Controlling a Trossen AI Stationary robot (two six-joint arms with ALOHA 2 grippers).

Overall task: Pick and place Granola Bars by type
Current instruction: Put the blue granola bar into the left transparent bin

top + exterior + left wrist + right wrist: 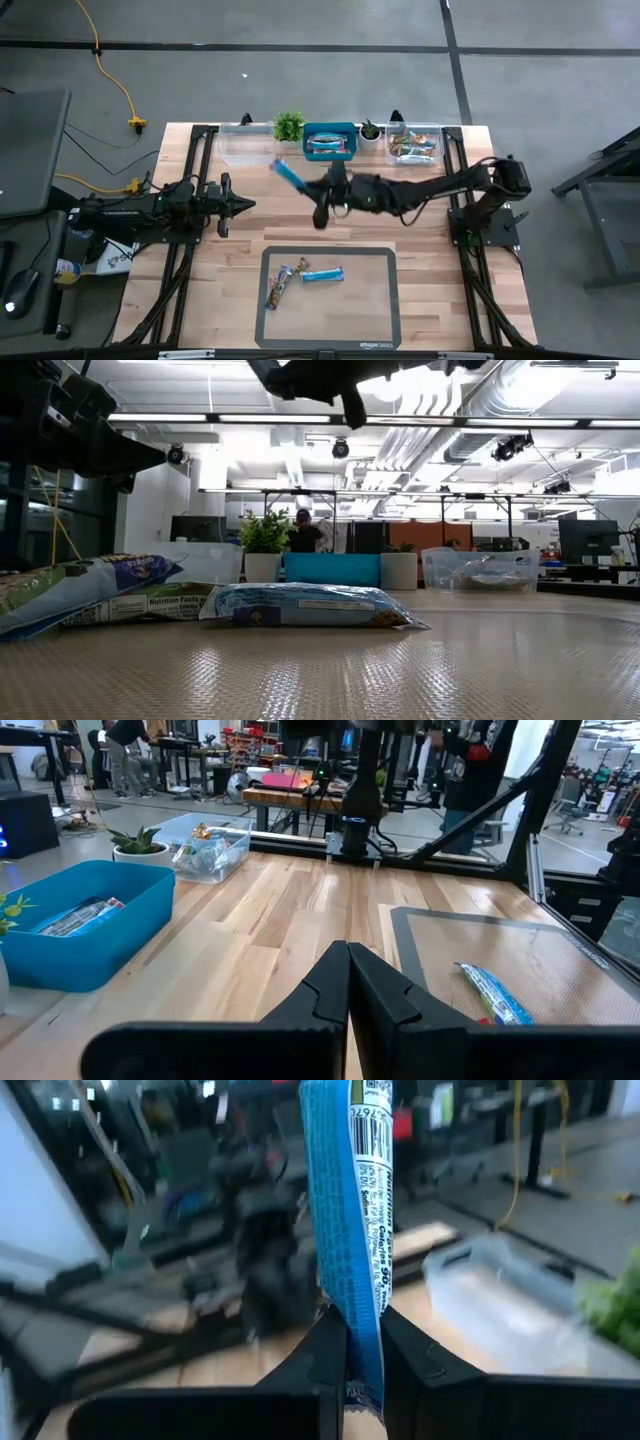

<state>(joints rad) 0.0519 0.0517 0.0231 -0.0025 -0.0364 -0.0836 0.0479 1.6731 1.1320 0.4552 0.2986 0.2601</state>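
The right gripper [318,205] is lifted above the middle of the wooden table [200,290], and its two fingers are pressed closed on one end of a light blue granola bar [290,176]. In the right wrist view this bar [350,1230] stands straight out from between the fingers, with the printed side of its wrapper visible. From above, the bar points away from the gripper toward the far side of the table, near a clear bin [246,143] and a small green plant [288,125]. Beside the plant is a blue bin [329,129] that has bars inside, then a second small plant [371,131], then another clear bin [414,143] with mixed wrappers. On the dark mat [375,310] at the near side there is one more blue bar [322,274], and just beside it two multicoloured bars [277,286] that are touching each other. The left gripper [240,205] waits at the left side of the table, low over the wood, its fingers together and with nothing between them.
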